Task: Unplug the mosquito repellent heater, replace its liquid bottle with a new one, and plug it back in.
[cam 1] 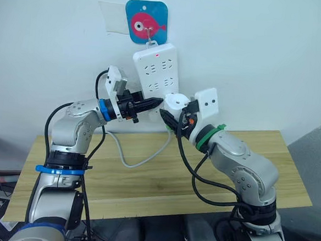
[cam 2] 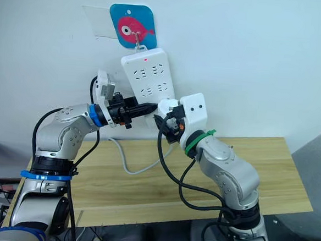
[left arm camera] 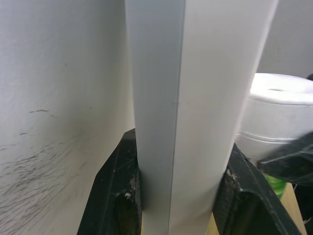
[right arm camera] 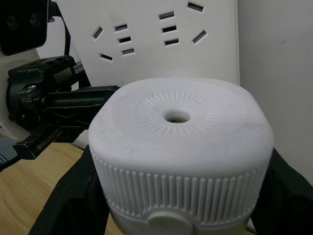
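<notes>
The white mosquito repellent heater [cam 1: 176, 101] is held at the lower right corner of the hanging power strip [cam 1: 155, 70]. Its ribbed round top [right arm camera: 178, 122] faces the right wrist camera, and its prongs are hidden. My right gripper [right arm camera: 181, 156] is shut on the heater, one black finger on each side. My left gripper [cam 1: 150, 103] is shut on the strip's lower edge, whose white body [left arm camera: 195, 98] stands between both fingers [left arm camera: 117, 186]. A green patch [left arm camera: 276, 186] shows under the heater; I cannot tell which bottle it is. The other one is out of view.
The strip hangs from a hook on a blue fish plaque [cam 1: 146, 21] on the white wall, with a red light [cam 1: 156, 55] lit. Its white cable [cam 1: 141, 158] loops down onto the wooden table [cam 1: 162, 181] below both arms.
</notes>
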You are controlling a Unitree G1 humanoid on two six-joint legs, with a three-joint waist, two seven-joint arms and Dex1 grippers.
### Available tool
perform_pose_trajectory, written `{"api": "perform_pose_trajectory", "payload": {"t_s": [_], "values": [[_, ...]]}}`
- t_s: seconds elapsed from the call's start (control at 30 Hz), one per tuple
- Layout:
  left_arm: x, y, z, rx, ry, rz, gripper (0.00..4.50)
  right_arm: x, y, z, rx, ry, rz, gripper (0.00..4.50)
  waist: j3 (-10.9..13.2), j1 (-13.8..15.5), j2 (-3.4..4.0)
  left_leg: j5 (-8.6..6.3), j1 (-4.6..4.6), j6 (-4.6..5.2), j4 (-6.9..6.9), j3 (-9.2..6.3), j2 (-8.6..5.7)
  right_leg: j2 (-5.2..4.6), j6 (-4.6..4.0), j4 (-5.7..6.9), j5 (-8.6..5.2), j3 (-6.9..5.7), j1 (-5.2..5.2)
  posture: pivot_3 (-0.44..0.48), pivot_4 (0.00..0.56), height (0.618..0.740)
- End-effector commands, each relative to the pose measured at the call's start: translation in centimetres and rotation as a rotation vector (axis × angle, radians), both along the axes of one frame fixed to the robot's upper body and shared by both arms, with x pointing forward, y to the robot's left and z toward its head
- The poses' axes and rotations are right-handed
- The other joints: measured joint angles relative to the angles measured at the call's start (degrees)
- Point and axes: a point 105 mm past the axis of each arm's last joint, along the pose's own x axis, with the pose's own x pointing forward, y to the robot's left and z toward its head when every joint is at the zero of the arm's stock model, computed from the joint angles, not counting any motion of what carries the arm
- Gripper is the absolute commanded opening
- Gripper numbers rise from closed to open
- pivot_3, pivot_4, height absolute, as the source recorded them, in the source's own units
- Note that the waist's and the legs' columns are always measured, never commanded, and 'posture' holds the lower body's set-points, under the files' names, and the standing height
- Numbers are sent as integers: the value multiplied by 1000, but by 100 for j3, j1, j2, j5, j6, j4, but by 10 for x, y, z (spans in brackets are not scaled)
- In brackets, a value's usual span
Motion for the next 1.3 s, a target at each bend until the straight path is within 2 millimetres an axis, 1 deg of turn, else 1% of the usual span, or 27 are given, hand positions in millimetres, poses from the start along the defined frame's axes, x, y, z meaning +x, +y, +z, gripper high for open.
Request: {"api": "perform_pose_trajectory", "payload": {"t_s": [0.03,0.13,0.3,0.47,0.53,0.6,0.63,0.7,0.83,0.9,1.0,1.17,1.23,1.27,1.3], "values": [[-16,-19,15,-31,-58,-117,1328,6,-3,15,16,-53,-40,3099,0,0,0,0,0,0,0,0,0,0,0,0,0,1,0,-186,214,740],[-18,-20,14,-32,-55,-127,1328,9,3,12,7,-47,-40,3099,0,-19,0,-1,2,3,0,1,0,0,0,2,0,2,0,-183,215,740],[-18,-21,15,-34,-54,-129,1328,17,4,16,-9,-61,-63,3099,0,-67,0,-9,9,15,1,3,0,1,0,14,0,7,0,-185,215,740],[-16,-19,14,-32,-55,-118,1328,17,6,17,-5,-62,-49,3099,0,-85,0,-8,25,16,2,8,0,0,0,37,0,14,2,-180,215,740],[-14,-15,13,-24,-54,-102,1328,12,3,17,-7,-67,-30,3839,0,-83,0,-7,26,16,2,6,0,3,0,40,0,12,2,-179,214,740],[-13,-13,12,-16,-54,-95,1328,5,-1,18,-4,-71,-3,4430,0,-58,-1,-7,26,16,1,3,0,2,-1,40,-2,10,3,-179,214,740],[-13,-12,12,-15,-54,-94,1328,3,-2,19,-4,-72,4,4471,0,-56,-1,-8,22,16,1,3,0,6,-1,31,-2,8,2,-178,215,740],[-13,-12,11,-12,-55,-92,1328,-4,-7,21,-16,-83,24,4471,0,-34,-1,-7,17,15,-9,2,1,4,-2,28,-2,7,3,-178,215,740],[-11,-8,11,-4,-56,-84,1328,-22,-27,24,-61,-93,55,4471,0,-2,-1,3,-7,-4,-11,-6,7,-12,-1,6,-2,-4,1,-183,212,740],[-10,-8,11,-2,-56,-82,1328,-27,-33,25,-72,-92,63,4471,0,18,-1,3,-9,-3,-10,-3,1,-20,-1,-22,-2,-3,2,-191,208,740],[-9,-6,10,0,-57,-78,1328,-37,-43,24,-64,-69,97,4471,0,28,-1,-8,-7,16,-9,-7,0,-19,-1,-20,-2,-6,3,-199,202,740],[-6,-1,9,15,-59,-67,1328,-54,-64,22,-37,-58,184,4471,0,32,-1,-9,-9,17,-12,-5,0,-16,-1,-23,-2,-6,3,-200,199,740],[-4,3,9,23,-57,-53,1328,-55,-71,18,-25,-41,210,4471,0,26,-1,-9,-8,18,-11,-4,-2,-16,-1,-23,-2,-6,3,-204,197,740],[-2,5,8,27,-56,-44,1328,-55,-73,16,-31,-36,229,4112,0,20,-1,-9,-8,19,-11,-3,-4,-14,-1,-22,-2,-5,3,-204,197,740],[-1,7,7,31,-53,-37,1678,-55,-74,14,-42,-36,254,3874,0,16,-1,-9,-4,19,-11,0,-8,-11,-1,-21,-2,-3,4,-204,197,740]]}}
